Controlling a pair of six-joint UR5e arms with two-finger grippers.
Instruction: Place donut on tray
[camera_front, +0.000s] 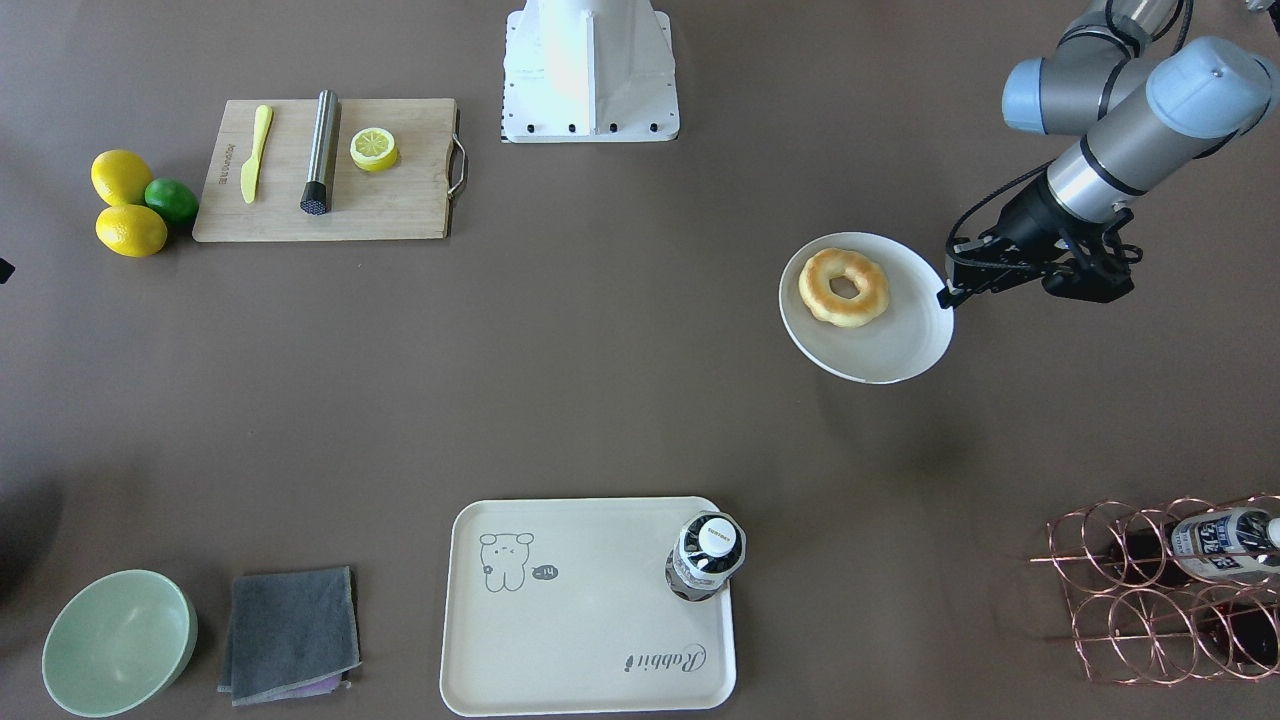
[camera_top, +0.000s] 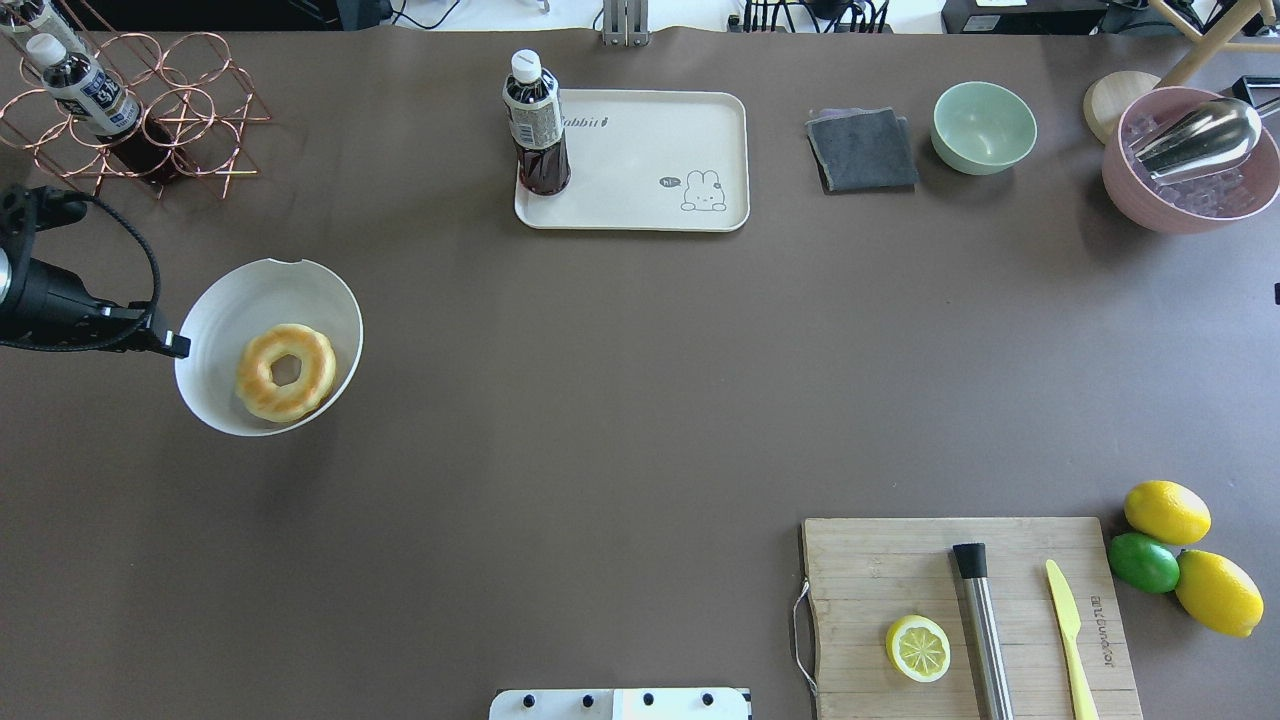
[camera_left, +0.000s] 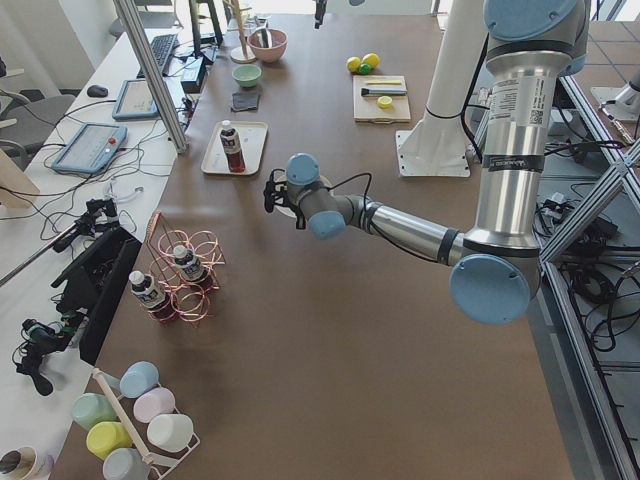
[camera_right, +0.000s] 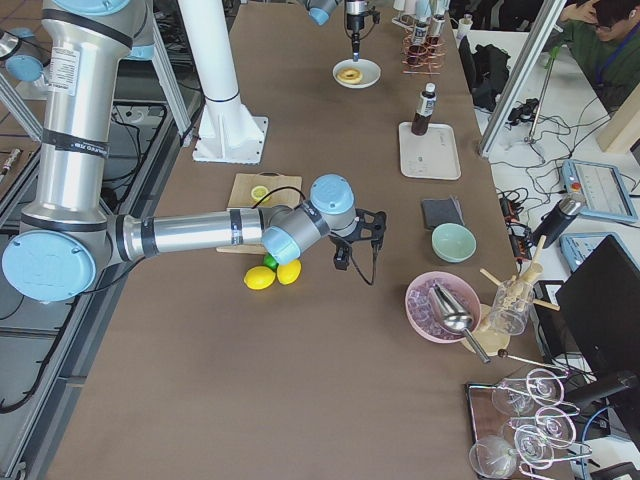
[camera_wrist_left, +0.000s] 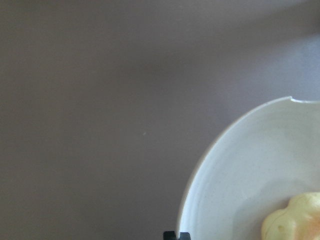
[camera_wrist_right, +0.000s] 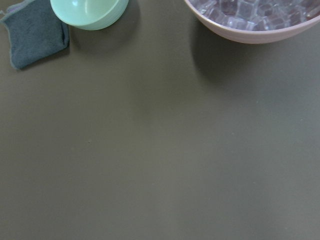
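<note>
The golden-yellow donut (camera_front: 815, 290) lies on a round off-white plate (camera_front: 880, 350), also seen from overhead (camera_top: 255, 375). My left gripper (camera_front: 945, 295) is shut on the plate's rim and holds it tilted a little above the table; its tip shows in the left wrist view (camera_wrist_left: 176, 235) beside the plate (camera_wrist_left: 240, 170). The cream tray (camera_front: 580, 620) with the rabbit drawing lies across the table (camera_top: 640, 160), well away from the plate. My right gripper (camera_right: 343, 262) hangs over bare table near the lemons; it is open.
A dark bottle (camera_front: 705, 555) stands on one corner of the tray. A copper bottle rack (camera_front: 1170, 590), grey cloth (camera_front: 290, 635), green bowl (camera_front: 118, 640), pink ice bowl (camera_top: 1190, 160) and a cutting board (camera_front: 330, 170) with a lemon half ring the table's edges.
</note>
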